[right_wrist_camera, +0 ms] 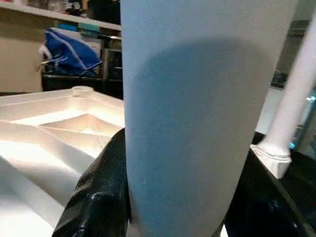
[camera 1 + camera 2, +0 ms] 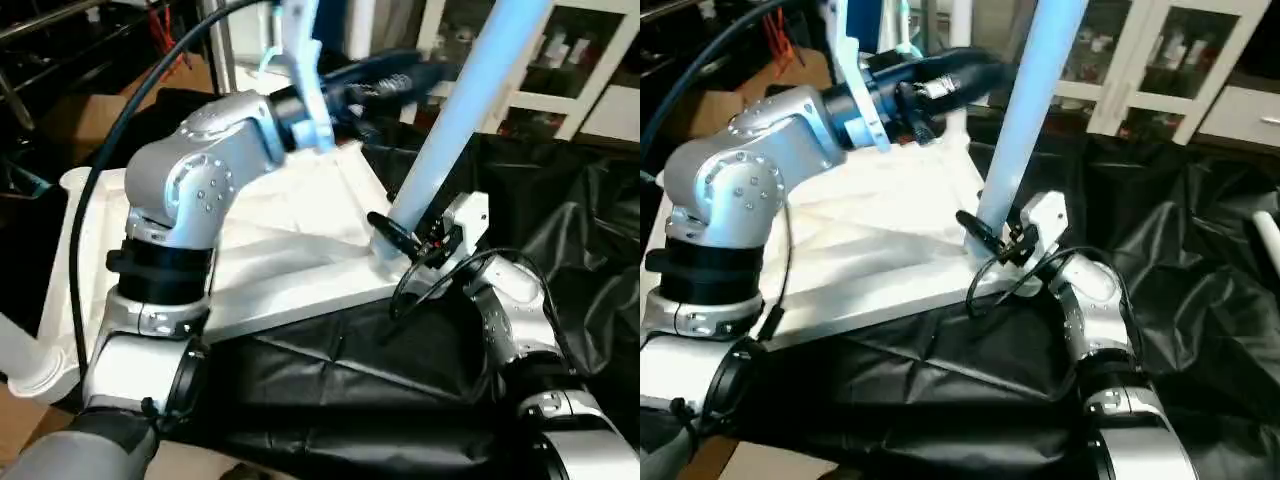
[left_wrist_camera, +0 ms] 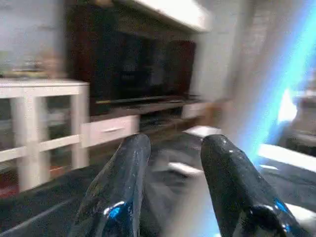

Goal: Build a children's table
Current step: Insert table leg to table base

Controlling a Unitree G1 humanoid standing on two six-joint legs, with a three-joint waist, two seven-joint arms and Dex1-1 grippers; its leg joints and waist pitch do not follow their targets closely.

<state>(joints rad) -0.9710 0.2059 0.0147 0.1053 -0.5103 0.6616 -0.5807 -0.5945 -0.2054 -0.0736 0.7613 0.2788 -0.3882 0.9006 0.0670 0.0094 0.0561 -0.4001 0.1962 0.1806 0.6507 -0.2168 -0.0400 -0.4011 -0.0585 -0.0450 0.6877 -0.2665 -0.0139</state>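
Observation:
The white tabletop (image 2: 290, 270) lies underside up on a black sheet, its ribs showing. A long white leg (image 2: 470, 90) is held tilted over the corner on the right. My right gripper (image 2: 395, 235) is shut on the base of this leg, one black finger (image 1: 98, 197) on each side of the tube. My left gripper (image 2: 970, 75) hangs above the far edge of the tabletop, open, with nothing between its fingers (image 3: 123, 177). Another leg (image 1: 296, 98) stands in a socket at a farther corner. A third leg (image 2: 15, 350) meets the socket at the near left corner.
A crumpled black sheet (image 2: 580, 250) covers the surface around and under the tabletop. A white cabinet with glass doors (image 2: 1170, 70) stands behind on the right. A brown cardboard box (image 2: 90, 110) lies at the back left. A black cable (image 2: 110, 150) arcs over my left arm.

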